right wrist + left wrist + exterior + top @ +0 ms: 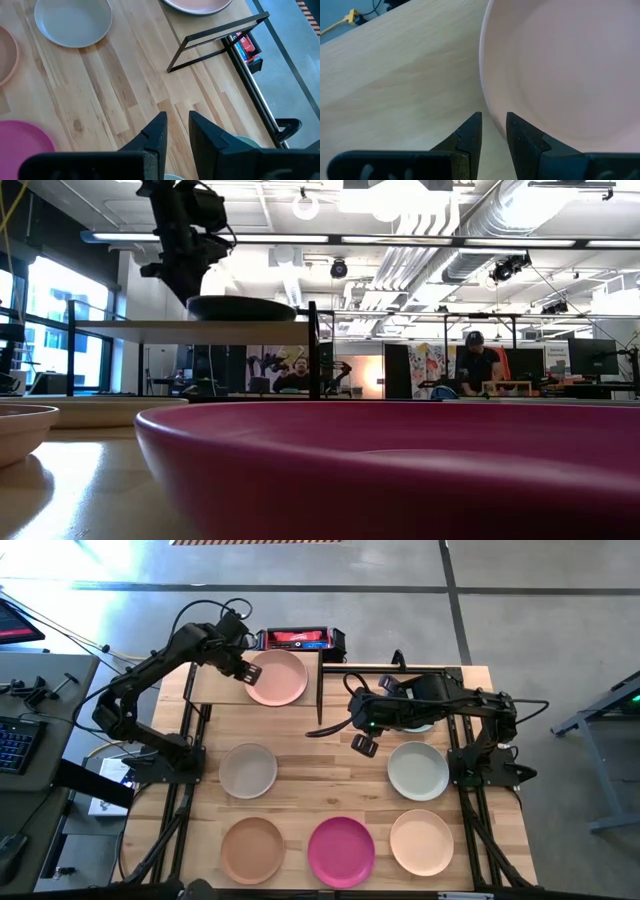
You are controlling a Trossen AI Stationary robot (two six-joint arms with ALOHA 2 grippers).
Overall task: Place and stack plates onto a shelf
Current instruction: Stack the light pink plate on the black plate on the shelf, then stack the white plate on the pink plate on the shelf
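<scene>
A peach plate [280, 678] lies on the shelf [215, 685], a light wood panel in a black frame at the table's far left. In the low view the plate's underside [240, 310] sits on the panel [190, 330]. My left gripper [243, 670] is part open at the plate's left rim. My right gripper [365, 745] hangs above the bare table middle, its fingers [155, 131] a narrow gap apart with nothing between them. On the tabletop lie a grey plate [248, 770], a pale green one [418, 770], a tan one [253, 850], a magenta one [341, 852] and a cream one [422, 842]. My left gripper [494, 127] has the peach plate's rim [487, 107] between its two fingers, one finger outside the plate and one over its inside. The fingers come steeply from above, from the table's left side. The plate sits level on the shelf.
A red and black box [300, 638] stands just behind the shelf. The shelf's black frame [220, 37] rises at its right end. Free wood lies between the shelf and the row of plates. People sit in the room beyond [480, 360].
</scene>
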